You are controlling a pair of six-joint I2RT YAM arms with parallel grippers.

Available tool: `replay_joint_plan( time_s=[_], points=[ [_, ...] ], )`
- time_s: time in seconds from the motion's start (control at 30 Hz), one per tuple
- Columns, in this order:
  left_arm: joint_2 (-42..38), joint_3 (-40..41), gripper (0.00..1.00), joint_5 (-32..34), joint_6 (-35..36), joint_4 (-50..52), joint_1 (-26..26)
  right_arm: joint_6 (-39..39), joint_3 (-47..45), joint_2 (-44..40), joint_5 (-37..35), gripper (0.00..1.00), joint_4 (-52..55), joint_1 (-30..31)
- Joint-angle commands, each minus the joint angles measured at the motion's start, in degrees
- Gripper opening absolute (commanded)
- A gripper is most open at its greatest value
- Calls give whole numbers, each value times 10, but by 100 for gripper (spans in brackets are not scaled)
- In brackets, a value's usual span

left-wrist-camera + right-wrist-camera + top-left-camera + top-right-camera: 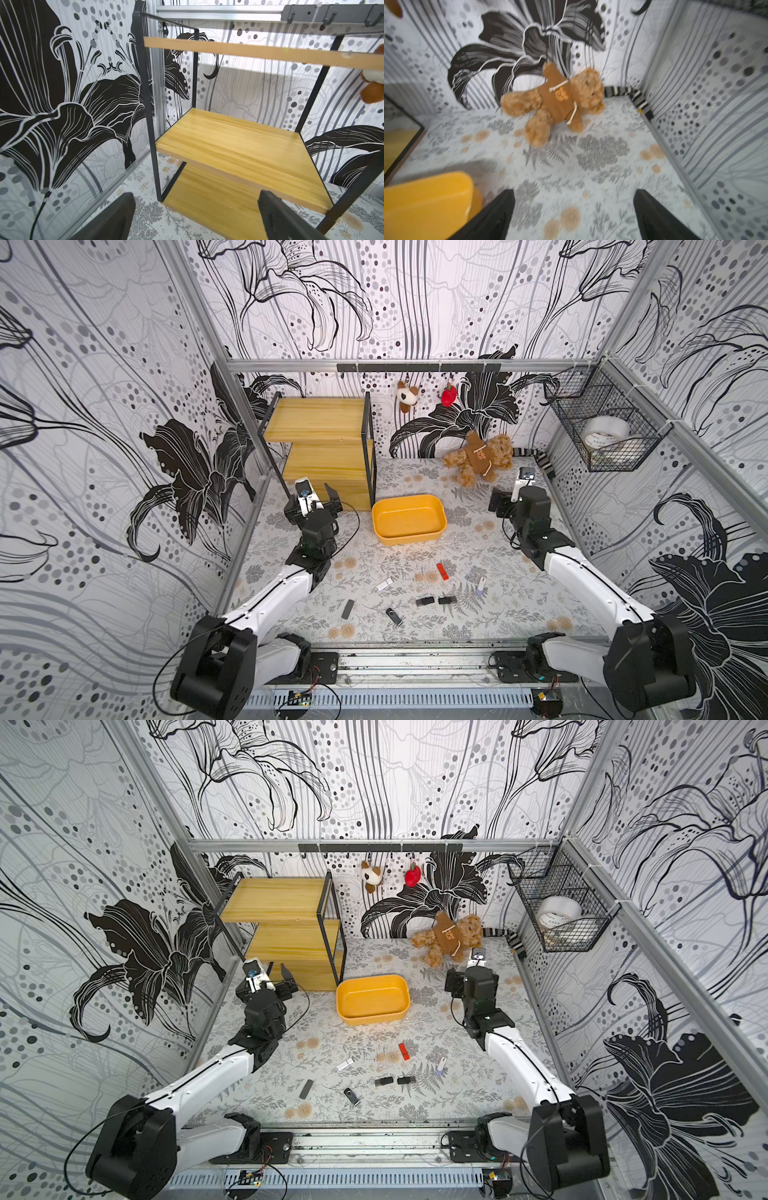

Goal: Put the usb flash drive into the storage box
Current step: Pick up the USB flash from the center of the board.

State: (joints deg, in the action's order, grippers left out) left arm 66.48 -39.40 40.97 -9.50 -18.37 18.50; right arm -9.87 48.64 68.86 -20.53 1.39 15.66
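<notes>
Jaws of left arm (pixel 274 593) and right arm (pixel 590 580) wide — empty.

Light was bright and even; shadows soft. Both top views were sharp, edges bowed by the wide lens. Right wrist view was smeared by blur, teddy bear (pixel 560 99) and storage box (pixel 425 203) soft. Left wrist view was crisp.

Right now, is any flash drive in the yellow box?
No, the storage box is empty; the flash drives lie outside it.
</notes>
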Motion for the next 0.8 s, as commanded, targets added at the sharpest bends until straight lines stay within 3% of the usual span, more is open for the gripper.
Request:
replay_joint_plan(
  time_s=[0.0,0.13,0.27,0.37,0.53,0.77],
  points=[
    [-18,-62,98,-43,-106,308,2,-134,51,-20,-46,95,286,35],
    [-52,-89,98,-84,-164,436,23,-205,59,-45,61,99,413,49],
    [-79,-106,98,-168,-208,529,37,-236,37,-69,98,99,471,64],
    [-91,-109,98,-179,-254,591,70,-233,25,-66,130,93,484,64],
    [-133,-72,98,-197,-295,598,110,-234,-19,-54,173,94,483,67],
    [-123,-68,98,-212,-312,613,134,-250,-71,-54,197,83,454,73]
  ],
)
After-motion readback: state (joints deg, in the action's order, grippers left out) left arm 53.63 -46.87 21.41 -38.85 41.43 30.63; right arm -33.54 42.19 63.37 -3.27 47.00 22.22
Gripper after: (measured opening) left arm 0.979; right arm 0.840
